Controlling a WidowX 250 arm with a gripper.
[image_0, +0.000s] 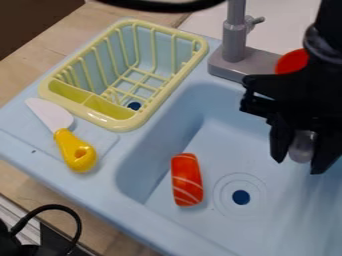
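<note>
Hand (299, 164) closed around a rounded grey thing (302, 144), I hang over the blue sink (157, 159), where a striped orange block (186, 180) lies near the drain (241, 197).

No lettering to read anywhere right now: no words, no labels, no brands, no numbers and no signs showing on any surface here.
</note>
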